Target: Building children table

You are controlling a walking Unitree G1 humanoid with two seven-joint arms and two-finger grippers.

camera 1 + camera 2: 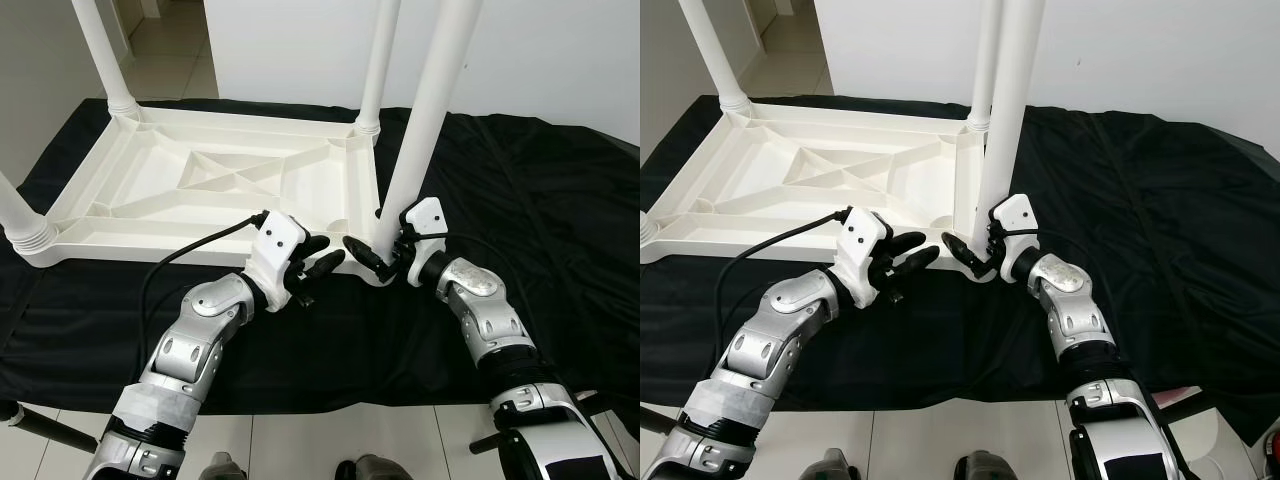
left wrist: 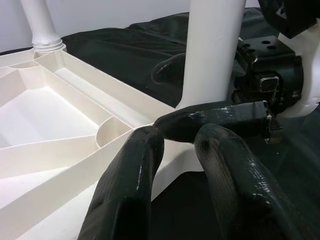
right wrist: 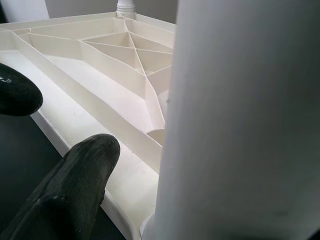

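Note:
A white plastic table top [image 1: 215, 185] lies upside down on a black cloth [image 1: 530, 190], with its ribbed underside facing up. Three white legs stand in its corners: far left [image 1: 100, 50], far right [image 1: 378, 60] and near left [image 1: 18, 215]. The near-right leg [image 1: 432, 100] stands at the near right corner socket. My right gripper [image 1: 372, 245] is around that leg's base, one finger [image 3: 70, 195] in front and the other mostly hidden behind it. My left gripper [image 1: 318, 256] hovers open just left of that corner, at the table top's near edge, holding nothing.
The cloth covers a work table around the table top, with wide bare cloth to the right. A white wall [image 1: 560, 50] stands behind. Pale floor tiles [image 1: 330, 445] and my feet are at the near edge. A tiled doorway [image 1: 170, 50] opens at the far left.

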